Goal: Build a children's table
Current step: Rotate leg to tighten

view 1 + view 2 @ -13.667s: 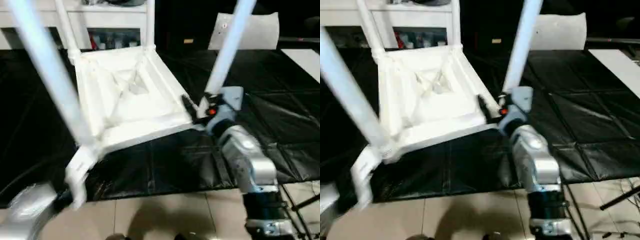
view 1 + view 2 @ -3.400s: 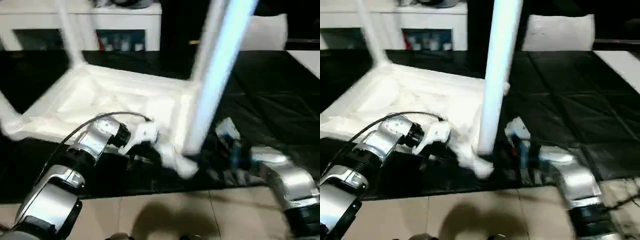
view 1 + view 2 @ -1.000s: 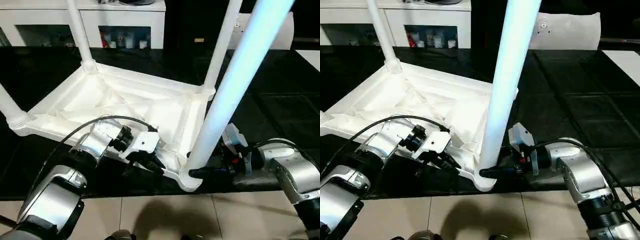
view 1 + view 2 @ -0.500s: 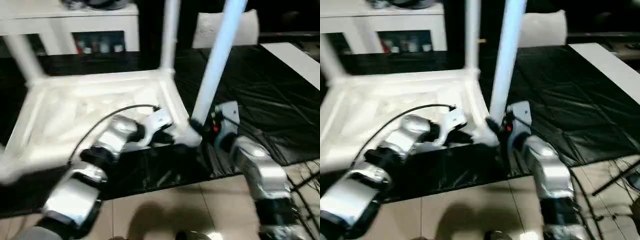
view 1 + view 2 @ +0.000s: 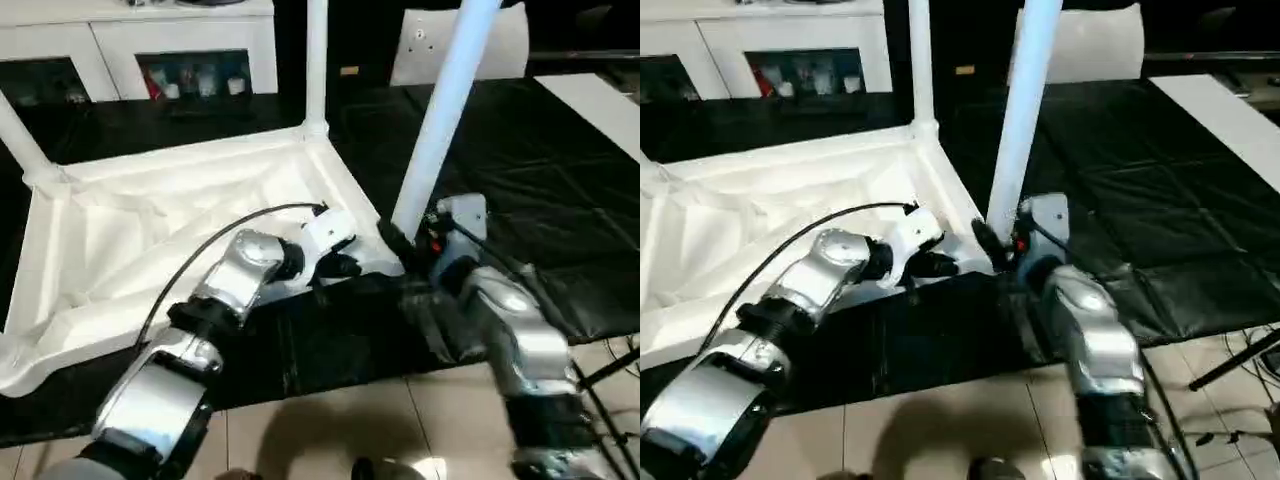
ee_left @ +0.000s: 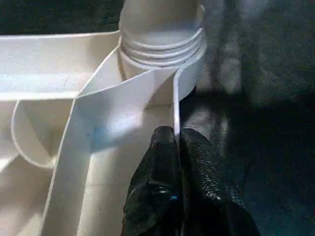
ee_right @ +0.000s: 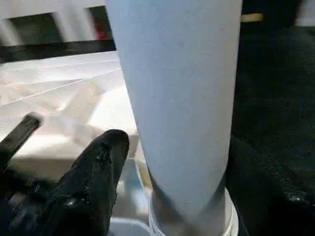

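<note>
Here the white plastic children's table (image 5: 170, 225) lies upside down on the black mat (image 5: 560, 190), legs pointing up. The left gripper (image 6: 177, 140) pinches the table's thin rim beside a corner socket. The right gripper (image 7: 172, 162) spreads wide around the nearest tapered white leg (image 5: 440, 110).

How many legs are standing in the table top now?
4: the near right leg, the far leg, the left leg, cut off at the picture's edge, and a fourth, hidden past the left edge of the picture.
</note>
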Tool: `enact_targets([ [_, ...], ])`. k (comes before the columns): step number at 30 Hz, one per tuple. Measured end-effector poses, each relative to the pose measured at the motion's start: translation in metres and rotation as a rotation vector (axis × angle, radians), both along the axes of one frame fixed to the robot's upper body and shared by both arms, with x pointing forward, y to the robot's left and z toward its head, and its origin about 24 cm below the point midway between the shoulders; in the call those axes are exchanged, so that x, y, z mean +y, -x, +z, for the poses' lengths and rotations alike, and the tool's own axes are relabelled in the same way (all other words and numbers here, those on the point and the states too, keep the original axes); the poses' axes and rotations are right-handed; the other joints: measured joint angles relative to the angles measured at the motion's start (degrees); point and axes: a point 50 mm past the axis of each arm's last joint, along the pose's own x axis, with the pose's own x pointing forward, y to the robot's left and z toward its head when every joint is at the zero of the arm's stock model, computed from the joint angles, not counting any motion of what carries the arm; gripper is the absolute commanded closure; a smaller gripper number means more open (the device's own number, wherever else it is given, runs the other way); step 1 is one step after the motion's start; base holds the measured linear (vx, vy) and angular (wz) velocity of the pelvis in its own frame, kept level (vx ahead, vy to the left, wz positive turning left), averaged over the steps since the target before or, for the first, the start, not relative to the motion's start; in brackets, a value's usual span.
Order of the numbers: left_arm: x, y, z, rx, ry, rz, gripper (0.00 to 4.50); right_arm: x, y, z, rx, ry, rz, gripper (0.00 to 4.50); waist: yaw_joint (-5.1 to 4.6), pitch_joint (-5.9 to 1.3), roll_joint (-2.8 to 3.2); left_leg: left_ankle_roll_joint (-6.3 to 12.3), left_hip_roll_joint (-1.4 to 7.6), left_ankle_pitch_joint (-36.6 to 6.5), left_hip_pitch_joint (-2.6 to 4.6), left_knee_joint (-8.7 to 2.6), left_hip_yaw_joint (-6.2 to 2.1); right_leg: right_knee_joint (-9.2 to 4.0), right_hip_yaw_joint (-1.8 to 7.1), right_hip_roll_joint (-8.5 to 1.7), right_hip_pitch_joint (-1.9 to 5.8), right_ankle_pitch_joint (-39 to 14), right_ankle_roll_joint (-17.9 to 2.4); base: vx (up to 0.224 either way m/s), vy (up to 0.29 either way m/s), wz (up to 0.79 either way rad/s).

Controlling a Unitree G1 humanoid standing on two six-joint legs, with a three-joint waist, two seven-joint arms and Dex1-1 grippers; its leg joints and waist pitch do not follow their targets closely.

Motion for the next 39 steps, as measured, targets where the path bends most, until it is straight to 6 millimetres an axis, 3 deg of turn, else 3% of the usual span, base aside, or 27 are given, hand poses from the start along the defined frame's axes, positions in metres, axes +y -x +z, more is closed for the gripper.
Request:
enact_targets([
  [2,0.007,0.002,-0.001,0.002,-0.002,-0.033,4.5,-0.001,0.005,-0.001,-0.005,0.011,0.074,0.89,0.13,0.0,-0.01,-0.01,0.01,0.0,0.02,0.12,0.0,0.35,0.02,-0.02,-0.04,-0.2,0.0,0.0,0.0,0.0],
  [4,0.017,0.006,-0.003,-0.008,-0.013,-0.095,4.5,-0.009,0.011,-0.002,-0.004,0.044,0.167,0.57,0.36,0.02,0.01,-0.04,0.06,0.0,0.04,0.16,-0.02,0.41,-0.02,-0.01,0.06,-0.2,0.0,0.0,0.0,0.0],
  [10,0.039,0.019,-0.005,0.023,-0.033,-0.309,4.5,-0.026,0.033,0.002,0.019,0.11,0.506,0.57,2.02,0.04,0.02,-0.17,0.1,0.1,0.25,0.35,-0.06,0.41,-0.02,-0.02,0.23,-0.2,0.1,0.0,0.0,0.0],
  [16,0.045,0.022,-0.002,0.048,-0.07,-0.433,4.5,-0.032,0.042,0.005,0.037,0.157,0.714,0.57,3.51,0.04,0.01,-0.17,0.07,0.1,0.19,0.52,-0.03,0.4,0.02,-0.07,0.32,0.0,0.0,0.0,0.0,0.0],
  [17,0.046,0.023,-0.002,0.054,-0.072,-0.451,4.5,-0.034,0.043,0.004,0.044,0.16,0.741,0.83,3.66,0.04,0.01,-0.16,0.08,0.1,0.19,0.52,-0.03,0.41,0.01,-0.07,0.32,0.0,0.0,0.0,0.0,0.0],
  [25,0.047,0.027,-0.001,0.078,-0.095,-0.575,4.5,-0.036,0.045,0.004,0.084,0.175,0.881,1.3,5.21,0.04,0.02,-0.16,0.13,0.1,0.19,0.53,-0.04,0.47,-0.03,-0.06,0.3,0.0,0.0,0.0,0.0,0.0],
  [39,0.048,0.027,-0.001,0.082,-0.112,-0.62,4.5,-0.03,0.045,-0.002,0.089,0.166,0.906,2.47,5.68,0.03,-0.01,-0.16,0.13,0.1,0.17,0.57,-0.04,0.47,-0.04,-0.07,0.32,0.0,0.0,0.0,0.0,0.0],
])
